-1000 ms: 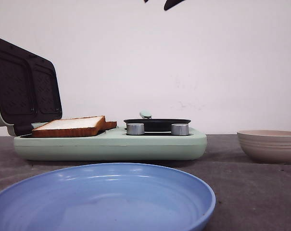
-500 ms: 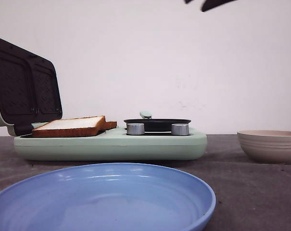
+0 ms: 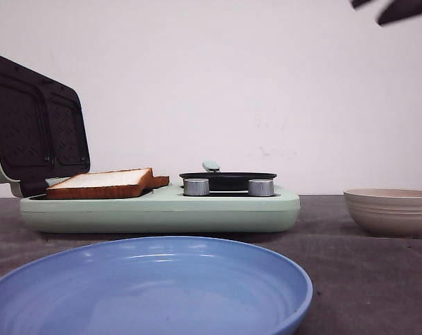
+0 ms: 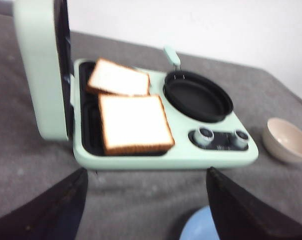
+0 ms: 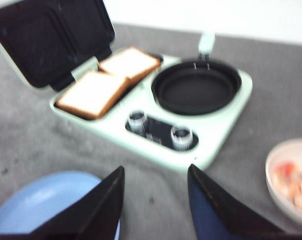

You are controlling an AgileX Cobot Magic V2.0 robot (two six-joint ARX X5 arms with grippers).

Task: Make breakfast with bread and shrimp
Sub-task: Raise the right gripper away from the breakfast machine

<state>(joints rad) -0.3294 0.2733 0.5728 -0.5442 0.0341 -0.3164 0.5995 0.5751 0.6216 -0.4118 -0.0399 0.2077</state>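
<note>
Two bread slices lie side by side in the open mint-green sandwich maker, one nearer its front and one behind it; both also show as bread and bread in the right wrist view. Shrimp lie as blurred orange-white pieces in the beige bowl. My left gripper hangs open and empty above the cloth in front of the machine. Also open and empty, my right gripper is high in front of the knobs. Its dark fingers cut the front view's top right corner.
A black pan sits in the machine's right half behind two metal knobs. The dark ribbed lid stands up at the left. A blue plate lies nearest the front. The beige bowl stands right of the machine.
The dark fingers at the top of the front view have moved from the middle to the right corner. Bread, machine, plate and bowl have not moved.
</note>
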